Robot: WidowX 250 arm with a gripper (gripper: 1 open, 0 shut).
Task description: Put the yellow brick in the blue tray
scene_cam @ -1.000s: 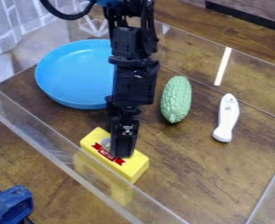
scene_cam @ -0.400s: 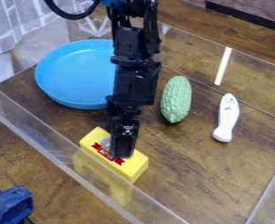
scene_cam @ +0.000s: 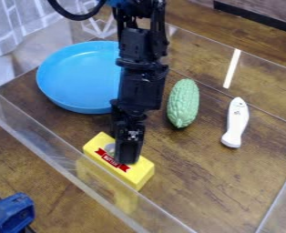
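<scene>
Wooden table: your gripper (scene_cam: 127, 151) hangs open, fingers down over the yellow brick (scene_cam: 117, 164) at the near edge (gourd (scene_cam: 182, 103) to its right). Close squarely across it before lifting toward the blue tray (scene_cam: 75, 75) behind.

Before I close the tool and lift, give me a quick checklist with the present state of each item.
1. Tool over the small yellow rectangular brick with the red label: ok, it sits down on the brick's top.
2. Tool open wide enough: ok by its setting; the fingers themselves are hard to make out.
3. Fingers straddling the brick's sides: cannot tell, the arm hides them.
4. Round shallow blue plastic tray free to receive the brick: ok, nothing lies in the part that shows.
5. Green bumpy gourd clear of the path to the tray: ok, it lies right of the arm, away from the tray.
6. White handheld device: ok, far right.
</scene>
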